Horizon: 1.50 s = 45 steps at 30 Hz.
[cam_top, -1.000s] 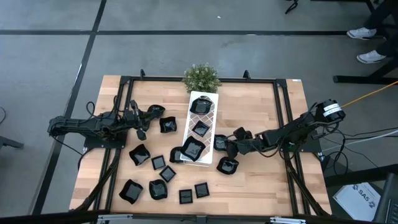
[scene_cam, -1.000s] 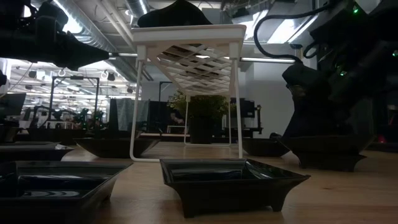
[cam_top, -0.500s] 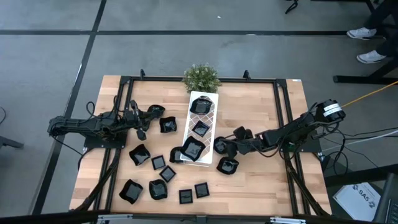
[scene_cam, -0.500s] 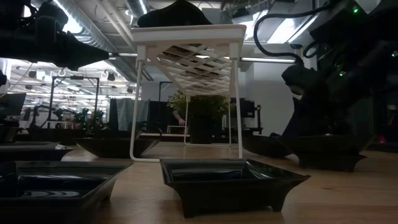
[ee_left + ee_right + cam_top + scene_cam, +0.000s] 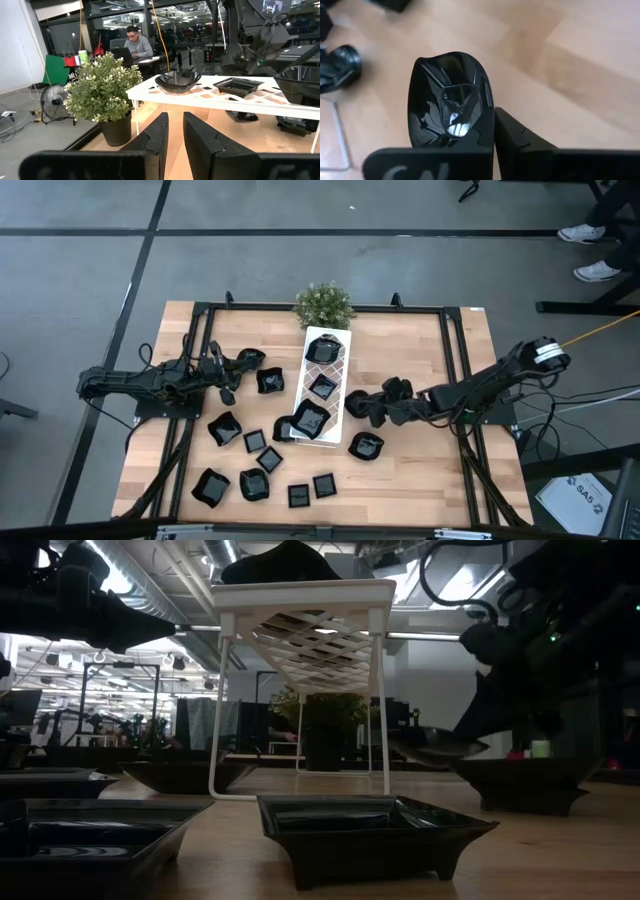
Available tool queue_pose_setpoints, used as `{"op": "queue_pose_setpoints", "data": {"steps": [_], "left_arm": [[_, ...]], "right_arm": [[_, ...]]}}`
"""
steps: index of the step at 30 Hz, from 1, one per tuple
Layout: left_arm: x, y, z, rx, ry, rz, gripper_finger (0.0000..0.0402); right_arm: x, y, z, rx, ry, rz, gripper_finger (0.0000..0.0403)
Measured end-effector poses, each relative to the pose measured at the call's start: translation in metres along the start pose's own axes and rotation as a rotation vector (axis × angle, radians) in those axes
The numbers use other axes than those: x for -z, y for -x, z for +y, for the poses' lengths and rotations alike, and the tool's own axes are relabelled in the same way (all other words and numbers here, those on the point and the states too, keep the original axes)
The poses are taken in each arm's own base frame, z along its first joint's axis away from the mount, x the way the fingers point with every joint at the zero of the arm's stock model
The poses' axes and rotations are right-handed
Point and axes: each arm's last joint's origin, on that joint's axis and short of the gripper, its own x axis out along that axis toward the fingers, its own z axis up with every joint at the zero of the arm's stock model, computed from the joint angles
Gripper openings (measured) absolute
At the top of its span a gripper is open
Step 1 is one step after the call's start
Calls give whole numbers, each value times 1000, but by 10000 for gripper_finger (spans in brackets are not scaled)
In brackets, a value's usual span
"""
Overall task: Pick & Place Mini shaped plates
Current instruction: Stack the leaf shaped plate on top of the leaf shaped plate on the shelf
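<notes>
Change: the right hand (image 5: pixel 368 406) has closed on a small black plate (image 5: pixel 449 102) and is now lifting it off the tabletop (image 5: pixel 420 350), just beside the white tray (image 5: pixel 340 380); a second ago the plate was lying flat by the tray's edge
Right hand: fingers are pinching the plate's rim, fully closed on it
Left hand: (image 5: pixel 232 364) is hovering over the left part of the tabletop near two black plates, fingers (image 5: pixel 156 137) standing a little apart and holding nothing
Other plates: three are sitting on the tray, the rest are lying scattered across the wood
High view only: is showing the whole spread, with the potted plant (image 5: pixel 323 304) at the tray's far end
Low view only: is showing the held plate (image 5: pixel 436 748) hanging tilted, clear of the wood
Right wrist view only: is showing the plate's glossy wavy bowl above the closed fingers
Left wrist view only: is showing a person seated in the room behind the plant
</notes>
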Motion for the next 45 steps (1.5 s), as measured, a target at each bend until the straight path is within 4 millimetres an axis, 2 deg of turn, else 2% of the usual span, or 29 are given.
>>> {"op": "queue_pose_setpoints", "data": {"steps": [22, 26, 36, 40, 45], "left_arm": [[0, 0, 0, 0, 0, 0, 53], [0, 0, 0, 0, 0, 0, 54], [0, 0, 0, 0, 0, 0, 54], [0, 0, 0, 0, 0, 0, 53], [0, 0, 0, 0, 0, 0, 53]], "right_arm": [[-40, 43, -7, 51, 26, -317, 1], [-54, 51, 4, 42, 62, -357, 1], [-106, 84, 43, 4, 251, -462, 0], [-122, 89, 47, 19, 285, -490, 0], [-132, 85, 43, 12, 294, -479, 0]]}}
